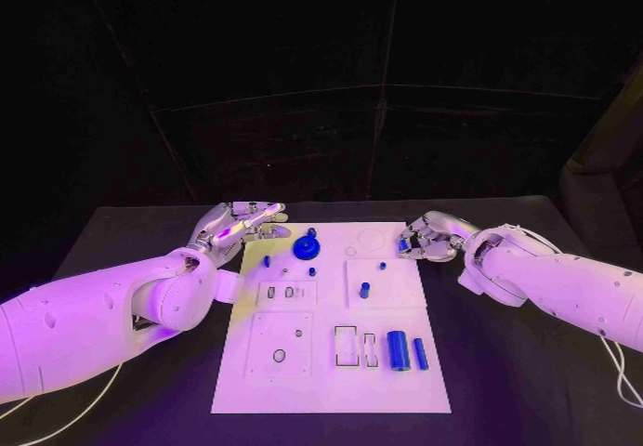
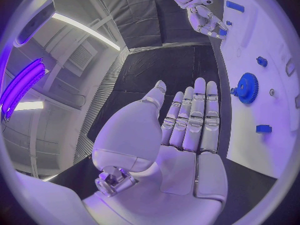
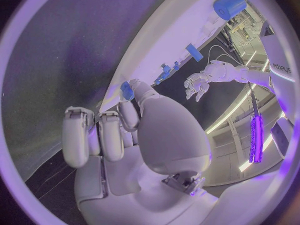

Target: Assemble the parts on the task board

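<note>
A lab or demo stage: black-draped table (image 1: pixel 536 372), dark curtain backdrop (image 1: pixel 402 139), ceiling strip lights (image 2: pixel 84 29)

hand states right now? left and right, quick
Left hand: open, fingers straight and spread, holding nothing.
Right hand: pinching a small blue part between thumb and finger.

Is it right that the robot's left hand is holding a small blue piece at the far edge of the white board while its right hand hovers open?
Not quite: the hands are swapped. The head view shows the right hand pinching the small blue piece at the far edge of the white task board; the right wrist view shows it at the fingertips. The left hand hovers open, as the left wrist view confirms.
</note>
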Controlling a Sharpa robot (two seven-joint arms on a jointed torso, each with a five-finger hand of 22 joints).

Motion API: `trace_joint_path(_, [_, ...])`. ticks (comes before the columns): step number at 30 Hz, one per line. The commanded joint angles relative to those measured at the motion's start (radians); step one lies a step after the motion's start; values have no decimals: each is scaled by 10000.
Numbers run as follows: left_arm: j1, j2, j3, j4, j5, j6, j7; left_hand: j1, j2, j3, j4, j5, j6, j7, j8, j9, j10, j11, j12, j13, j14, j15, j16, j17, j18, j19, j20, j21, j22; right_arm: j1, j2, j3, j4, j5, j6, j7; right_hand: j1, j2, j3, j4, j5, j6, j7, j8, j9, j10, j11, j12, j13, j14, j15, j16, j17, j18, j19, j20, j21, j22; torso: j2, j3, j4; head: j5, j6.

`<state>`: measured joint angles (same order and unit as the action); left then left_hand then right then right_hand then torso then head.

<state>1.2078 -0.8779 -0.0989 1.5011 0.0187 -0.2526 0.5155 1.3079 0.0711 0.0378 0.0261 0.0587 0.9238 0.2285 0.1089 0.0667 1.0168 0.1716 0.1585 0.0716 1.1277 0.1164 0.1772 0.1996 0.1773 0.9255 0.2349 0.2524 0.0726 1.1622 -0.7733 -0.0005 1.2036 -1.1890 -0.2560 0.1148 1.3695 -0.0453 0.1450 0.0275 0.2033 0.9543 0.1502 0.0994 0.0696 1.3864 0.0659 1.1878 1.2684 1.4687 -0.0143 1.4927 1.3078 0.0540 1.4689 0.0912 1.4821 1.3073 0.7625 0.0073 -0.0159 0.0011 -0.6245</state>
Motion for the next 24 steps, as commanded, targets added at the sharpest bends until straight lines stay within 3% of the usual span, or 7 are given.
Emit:
trace_joint_path(1, [10, 6, 6, 2, -41, 124, -31, 99, 29, -15, -64, 31, 78, 4, -38, -10, 48, -10, -32, -12, 67, 31, -58, 13, 74, 67, -8, -30, -8, 12, -7, 1, 8, -58, -61, -154, -43, 84, 51, -16, -60, 156, -8, 68, 22, 21, -86, 46, 26, 737, -34, 45, 1337, -113, 82, -22, 23, 642, 1, 6, -8, -12, -2])
trace_joint_path(6, [10, 6, 6, -3, -41, 126, -41, 99, 29, -15, -64, 31, 78, 4, -38, -10, 48, -10, -32, -12, 67, 31, -58, 13, 74, 67, -8, -30, -8, 12, -37, 1, 9, -62, -251, -209, -30, 290, 200, -29, -92, 556, -121, 296, 80, 56, -174, 96, 62, 744, -97, 62, 1371, -119, 103, -63, 41, 680, 2, 5, -13, -26, -8])
trace_joint_path(12, [10, 3, 5, -13, -41, 122, -42, 99, 29, -15, -64, 31, 78, 4, -38, -10, 48, -10, -32, -12, 67, 31, -58, 13, 74, 67, -8, -30, -8, 12, -58, 2, 50, -62, -780, -319, 62, 556, 483, -113, -416, 1151, -357, 657, 178, 92, -364, 116, 79, 759, -247, 99, 1441, -124, 124, -188, 56, 715, 3, 8, -5, -26, -13])
trace_joint_path(19, [11, -29, 5, 11, -41, 103, -41, 99, 29, -15, -64, 31, 78, 4, -38, -10, 48, -10, -32, -12, 67, 31, -58, 13, 74, 67, -8, -30, -8, 16, -138, 6, 346, -18, -1381, -443, -5, 626, 595, -125, -470, 1388, -477, 776, 218, 125, -464, 108, 77, 782, -337, 159, 1553, -126, 128, -280, 55, 717, 4, -4, -6, -8, -32])
trace_joint_path(22, [12, -57, 5, 32, -40, 85, -41, 99, 29, -15, -64, 31, 78, 4, -38, -10, 48, -10, -32, -12, 67, 31, -58, 13, 74, 67, -8, -30, -8, 21, -224, 8, 620, -13, -1520, -612, -63, 624, 606, -112, -519, 1441, -502, 794, 225, 143, -487, 109, 80, 788, -360, 173, 1578, -126, 130, -306, 55, 718, -10, -8, -12, -19, 22])
trace_joint_path(24, [14, -80, 5, 56, -40, 71, -39, 99, 29, -15, -64, 31, 78, 4, -38, -10, 48, -10, -32, -12, 67, 31, -58, 13, 74, 67, -8, -30, -8, 27, -297, 11, 958, -56, -1663, -870, -119, 619, 607, -94, -563, 1462, -516, 796, 226, 155, -500, 107, 81, 790, -374, 180, 1593, -126, 130, -323, 53, 714, -19, -29, -10, -21, -5])
